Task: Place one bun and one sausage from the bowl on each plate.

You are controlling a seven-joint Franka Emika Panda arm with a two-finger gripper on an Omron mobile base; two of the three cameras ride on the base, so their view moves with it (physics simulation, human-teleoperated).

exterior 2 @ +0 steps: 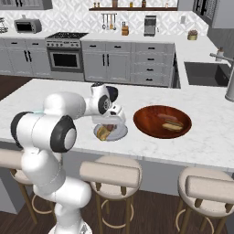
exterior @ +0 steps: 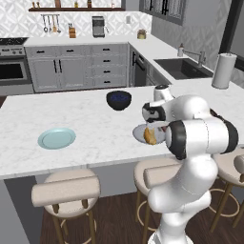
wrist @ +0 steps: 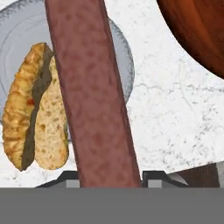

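My gripper [exterior 2: 109, 122] hangs just above the grey plate [exterior 2: 119, 134] and is shut on a long reddish-brown sausage [wrist: 89, 96], which runs up between the fingertips in the hand view. A split golden bun [wrist: 35, 113] lies on that plate [wrist: 124, 61], to the sausage's left; the bun [exterior: 150, 137] also shows under the hand. To the right sits the wide reddish-brown bowl [exterior 2: 151, 119], holding another bun [exterior 2: 172, 124]. The teal plate [exterior: 56, 138] lies bare at the counter's left.
A dark blue bowl [exterior: 118, 100] stands farther back on the marble counter [exterior: 90, 119]. A paper towel roll [exterior: 224, 70] and a sink [exterior: 181, 66] are at the right. Padded stools [exterior: 66, 189] line the counter's near edge.
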